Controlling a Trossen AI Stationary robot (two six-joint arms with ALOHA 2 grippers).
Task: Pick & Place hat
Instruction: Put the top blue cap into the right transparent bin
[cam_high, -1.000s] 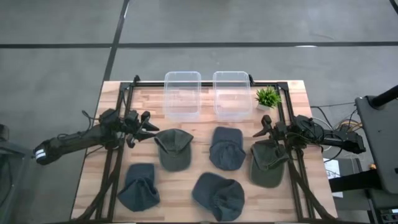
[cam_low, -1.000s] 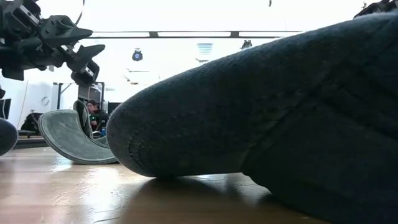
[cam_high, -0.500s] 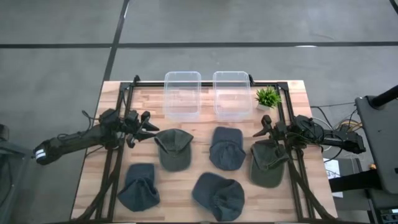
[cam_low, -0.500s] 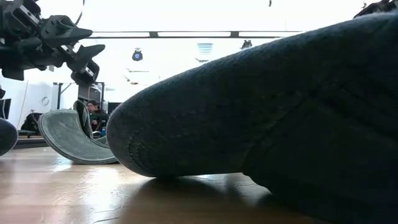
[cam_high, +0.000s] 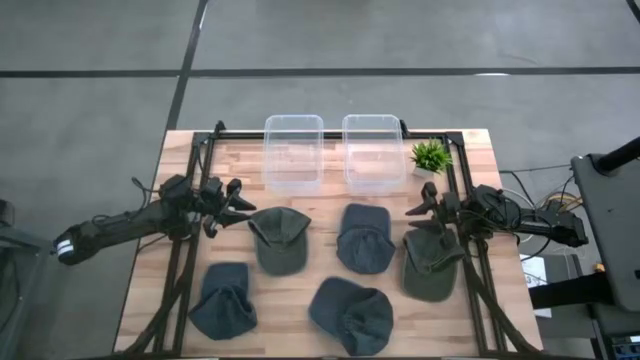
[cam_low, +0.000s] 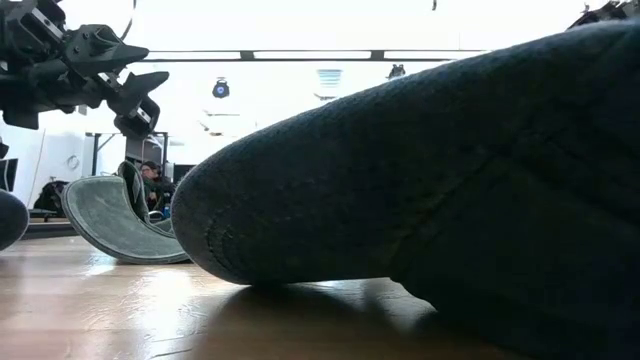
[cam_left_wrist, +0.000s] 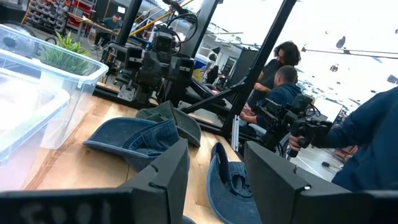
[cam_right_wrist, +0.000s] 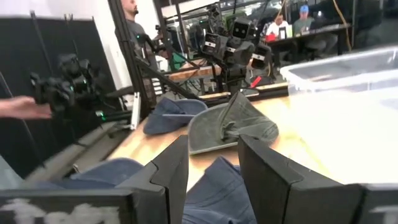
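Observation:
Several hats lie on the wooden table: an olive one (cam_high: 278, 240), a dark blue one (cam_high: 365, 238), an olive one at the right (cam_high: 432, 262), and two blue ones near the front (cam_high: 222, 300) (cam_high: 352, 315). My left gripper (cam_high: 236, 198) hangs open above the table, just left of the first olive hat. My right gripper (cam_high: 414, 208) hangs open by the far edge of the right olive hat. In both wrist views, the left (cam_left_wrist: 214, 168) and the right (cam_right_wrist: 214, 162), nothing is between the fingers. In the low view the front blue hat (cam_low: 420, 180) blocks most of the scene.
Two clear plastic bins (cam_high: 293, 152) (cam_high: 374, 150) stand side by side at the far edge, with a small green plant (cam_high: 430, 156) to their right. A dark frame (cam_high: 190, 230) runs along both table sides. People stand in the room beyond the table (cam_left_wrist: 283, 81).
My right gripper has rolled a little at the wrist while staying in place. The hats and my left gripper have kept still.

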